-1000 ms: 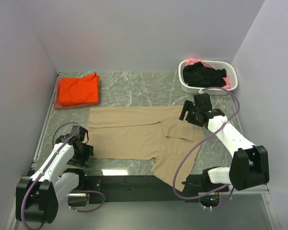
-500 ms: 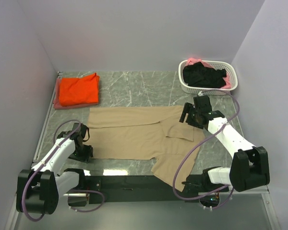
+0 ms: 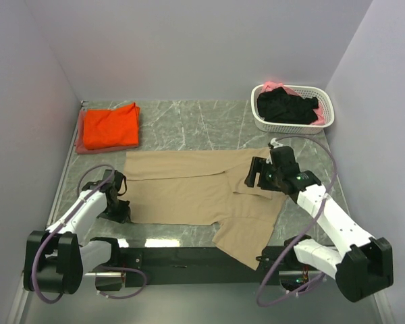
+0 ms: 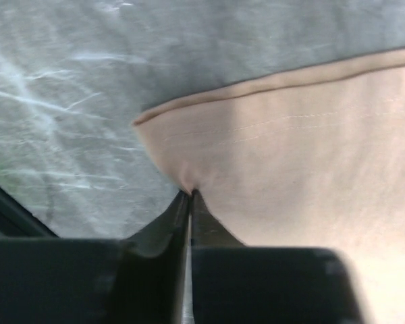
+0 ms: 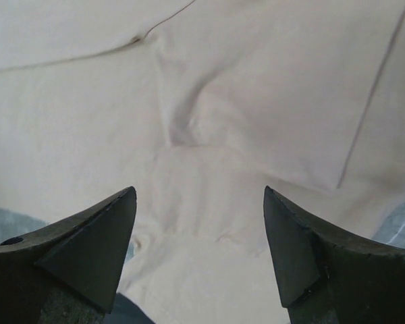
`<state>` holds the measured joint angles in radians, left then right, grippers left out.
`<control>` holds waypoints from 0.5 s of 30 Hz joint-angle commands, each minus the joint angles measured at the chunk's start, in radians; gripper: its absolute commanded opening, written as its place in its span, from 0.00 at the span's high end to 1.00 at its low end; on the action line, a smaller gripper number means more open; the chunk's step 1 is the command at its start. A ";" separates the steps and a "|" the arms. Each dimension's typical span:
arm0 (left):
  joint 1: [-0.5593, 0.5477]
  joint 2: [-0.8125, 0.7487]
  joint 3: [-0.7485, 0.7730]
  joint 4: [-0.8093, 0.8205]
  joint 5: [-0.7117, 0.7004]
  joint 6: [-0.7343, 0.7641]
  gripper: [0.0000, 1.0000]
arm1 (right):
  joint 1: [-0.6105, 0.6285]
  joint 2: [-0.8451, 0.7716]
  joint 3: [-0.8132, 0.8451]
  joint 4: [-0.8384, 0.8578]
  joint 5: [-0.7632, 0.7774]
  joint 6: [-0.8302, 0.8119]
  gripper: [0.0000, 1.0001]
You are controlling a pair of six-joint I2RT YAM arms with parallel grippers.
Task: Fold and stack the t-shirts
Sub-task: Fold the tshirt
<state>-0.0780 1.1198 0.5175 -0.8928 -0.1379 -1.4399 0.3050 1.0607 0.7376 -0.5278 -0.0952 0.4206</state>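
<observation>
The tan t-shirt (image 3: 189, 189) lies spread flat across the middle of the table, one sleeve reaching toward the near edge. My left gripper (image 3: 122, 211) is at its near left corner. In the left wrist view the left gripper (image 4: 189, 193) is shut on a pinch of the tan t-shirt (image 4: 304, 148) at the hem corner. My right gripper (image 3: 255, 177) hovers open over the shirt's right part. In the right wrist view the right gripper (image 5: 199, 194) has only the creased tan t-shirt (image 5: 209, 101) between its fingers. A folded orange t-shirt (image 3: 109, 126) lies at the far left.
A white slotted basket (image 3: 330, 115) stands at the far right and holds a black t-shirt (image 3: 287, 106) and a pink one (image 3: 277, 86). Lilac walls close in the left, back and right sides. A black rail (image 3: 182, 256) runs along the near edge.
The left gripper has closed onto the tan shirt's near left corner. The right arm has swung nearer and leftward, from the shirt's right edge to over its cloth.
</observation>
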 commanded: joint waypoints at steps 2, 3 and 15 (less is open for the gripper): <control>-0.002 0.055 -0.044 0.229 -0.086 0.021 1.00 | 0.098 -0.057 -0.004 -0.063 -0.012 -0.016 0.18; 0.000 0.058 -0.042 0.227 -0.086 0.033 1.00 | 0.126 -0.061 -0.006 -0.072 -0.006 -0.010 0.18; 0.000 -0.080 -0.042 0.170 -0.100 0.042 0.99 | 0.698 0.090 0.011 -0.195 0.078 0.099 0.20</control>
<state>-0.0784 1.0611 0.4961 -0.8242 -0.1570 -1.3994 0.9062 1.1057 0.7254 -0.6689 -0.0544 0.4709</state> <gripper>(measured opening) 0.012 0.801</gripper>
